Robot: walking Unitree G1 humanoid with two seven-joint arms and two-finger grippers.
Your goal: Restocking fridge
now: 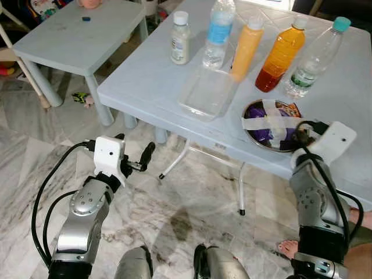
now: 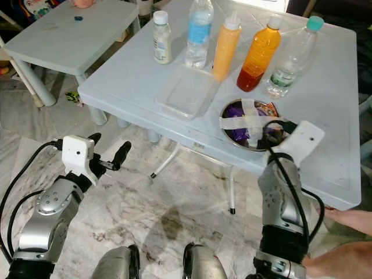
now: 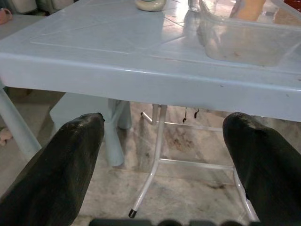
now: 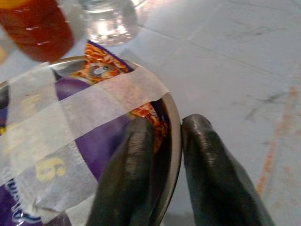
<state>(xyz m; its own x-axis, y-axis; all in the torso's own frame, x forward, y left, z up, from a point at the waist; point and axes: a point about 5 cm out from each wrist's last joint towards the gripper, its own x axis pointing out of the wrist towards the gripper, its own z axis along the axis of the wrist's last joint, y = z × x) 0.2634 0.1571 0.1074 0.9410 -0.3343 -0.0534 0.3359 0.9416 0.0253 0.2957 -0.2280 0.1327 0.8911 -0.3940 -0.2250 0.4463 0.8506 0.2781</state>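
We count five bottles in one row at the upper centre of the frame, one clear tray before them, and one steel bowl with a purple snack bag taped inside, at centre right. All stand on a pale blue table; a smaller table is at upper left, over marble floor. Our right gripper is open astride the bowl's rim, near the table's front edge. Our left gripper hangs released at lower left, below that edge, with free floor around it.
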